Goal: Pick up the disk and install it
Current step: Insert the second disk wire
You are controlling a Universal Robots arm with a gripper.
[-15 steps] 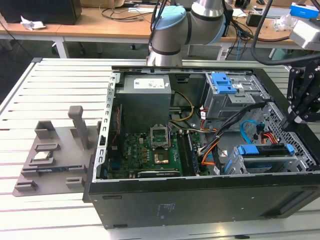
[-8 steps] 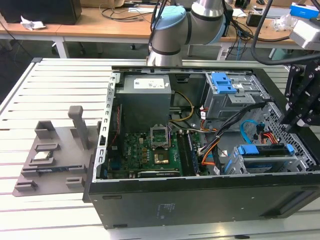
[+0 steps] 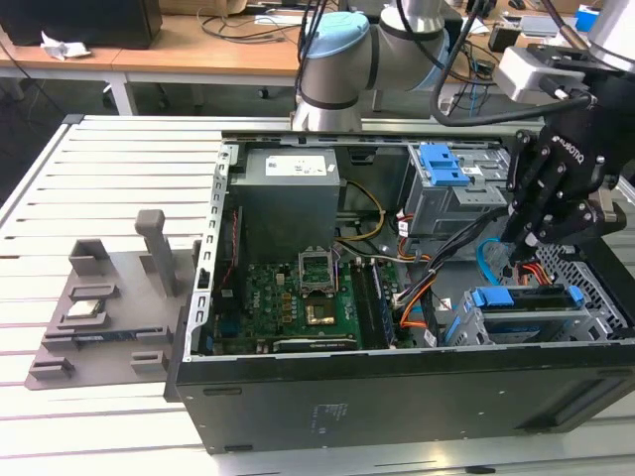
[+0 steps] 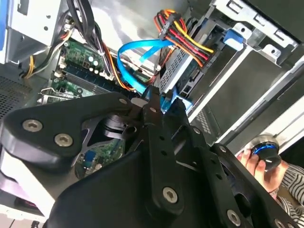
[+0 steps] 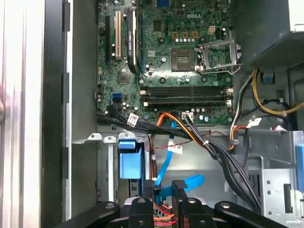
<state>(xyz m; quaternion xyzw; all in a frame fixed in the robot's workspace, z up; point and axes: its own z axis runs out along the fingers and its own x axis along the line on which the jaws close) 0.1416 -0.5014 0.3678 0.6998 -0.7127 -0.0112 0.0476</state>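
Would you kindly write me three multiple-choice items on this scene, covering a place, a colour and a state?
1. In the exterior view, where is the end effector?
A. Over the grey fixture beside the case
B. Over the drive bay at the case's right end
C. Over the power supply

2. What colour is the flat cable looping near the end effector?
A. Blue
B. Green
C. White

3. In what state is the case?
A. Shut by a side panel
B. Standing upright
C. Lying open, motherboard exposed

Answers:
1 B: the end effector hangs just above the drive bay on the exterior view's right.
2 A: the cable is bright blue in both wrist views.
3 C: the case lies on its side with no panel, and the motherboard shows.
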